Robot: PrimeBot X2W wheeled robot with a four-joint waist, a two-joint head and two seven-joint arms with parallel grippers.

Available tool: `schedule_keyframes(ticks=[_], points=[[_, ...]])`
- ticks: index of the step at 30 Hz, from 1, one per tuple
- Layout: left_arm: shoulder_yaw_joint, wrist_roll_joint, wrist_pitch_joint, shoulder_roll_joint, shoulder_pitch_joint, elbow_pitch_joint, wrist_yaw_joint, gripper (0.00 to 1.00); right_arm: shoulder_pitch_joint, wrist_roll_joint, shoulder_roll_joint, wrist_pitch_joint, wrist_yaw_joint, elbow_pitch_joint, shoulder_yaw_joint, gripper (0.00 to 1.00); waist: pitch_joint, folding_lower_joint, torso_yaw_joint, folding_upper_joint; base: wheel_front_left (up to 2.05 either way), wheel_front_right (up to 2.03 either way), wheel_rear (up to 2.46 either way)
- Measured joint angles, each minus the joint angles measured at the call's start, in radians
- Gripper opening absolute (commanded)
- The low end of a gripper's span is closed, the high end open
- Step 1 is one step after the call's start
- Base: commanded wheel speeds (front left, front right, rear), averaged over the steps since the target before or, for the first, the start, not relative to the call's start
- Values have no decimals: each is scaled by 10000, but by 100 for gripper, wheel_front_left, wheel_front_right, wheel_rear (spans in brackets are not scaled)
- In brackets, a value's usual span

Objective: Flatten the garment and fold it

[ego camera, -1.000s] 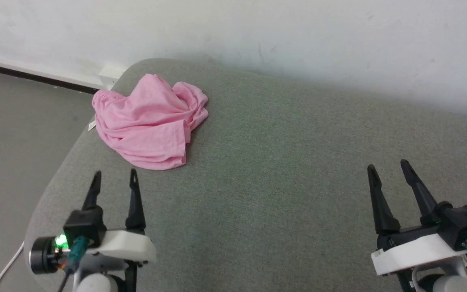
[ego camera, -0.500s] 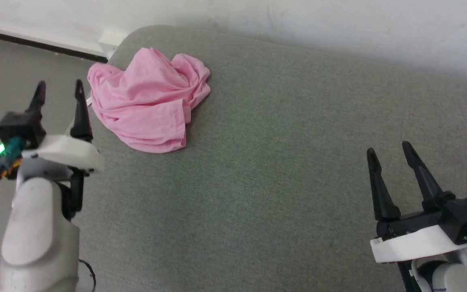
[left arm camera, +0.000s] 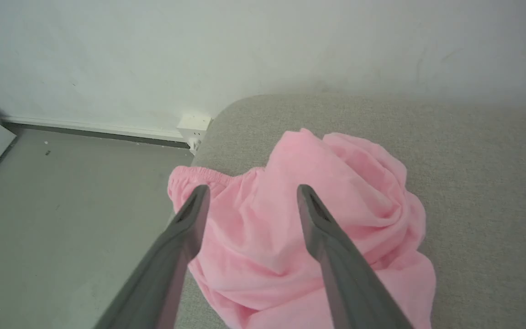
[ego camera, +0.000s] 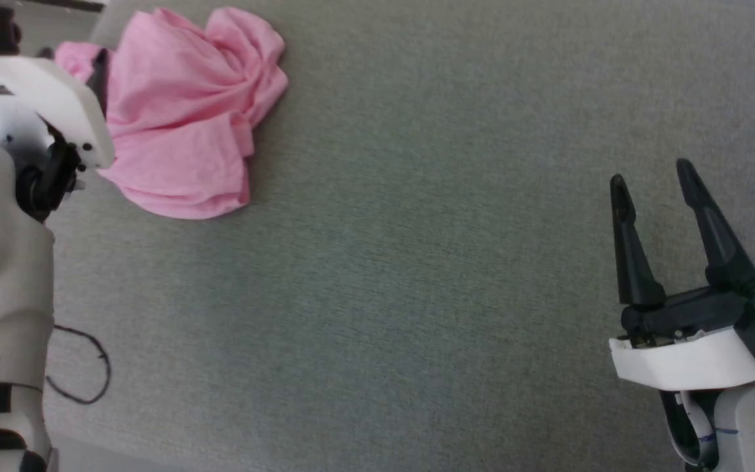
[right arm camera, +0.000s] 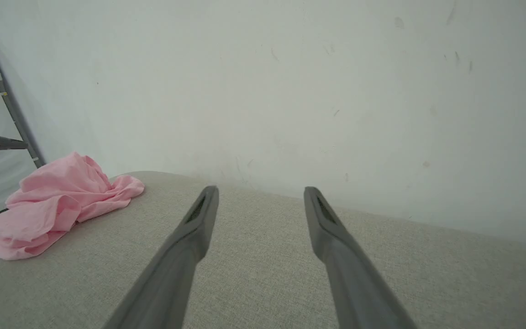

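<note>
The garment is a pink crumpled heap at the far left corner of the grey padded surface. Its gathered waistband hangs slightly over the left edge. My left gripper is open and hovers just above the heap's left part, nothing between its fingers. In the head view its white wrist covers the heap's left side. My right gripper stands open and empty at the lower right, far from the garment, fingers pointing at the wall.
A pale wall runs behind the surface. Grey floor lies beyond the left edge, with a white wall box at the corner. A dark cable loops by my left forearm.
The head camera has tilted down and the picture shifted. My left arm has reached forward from the near edge to over the garment's left side. The right gripper has moved a little and sunk slightly, still open.
</note>
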Motion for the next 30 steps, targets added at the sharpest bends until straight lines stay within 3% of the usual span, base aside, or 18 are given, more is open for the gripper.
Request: schedule_keyframes(ticks=[9,19,20,21,30], points=[[-1887,-2606,3599,1628,-663,353,-94,100,-592,-50,-146,-182,-2,-424,153,100,1319,0,-525,0,0,0,0],[-3705,-4159,5170,2600,-1389,464,-186,100,-842,-69,-199,-410,-2,-587,303,100,2454,-4,-891,0,0,0,0],[-3822,-4339,5210,2677,-1490,502,-192,43,-864,-67,-205,-418,-2,-585,313,100,2520,-4,-889,0,0,0,0],[-3967,-4504,5317,2755,-1577,523,-203,0,-879,-67,-213,-431,-2,-585,332,100,2566,-4,-879,0,0,0,0],[-5321,-4949,4583,3354,-1855,242,-276,0,-828,169,-48,-504,-2,-324,318,100,2041,0,-762,-1,0,0,0]])
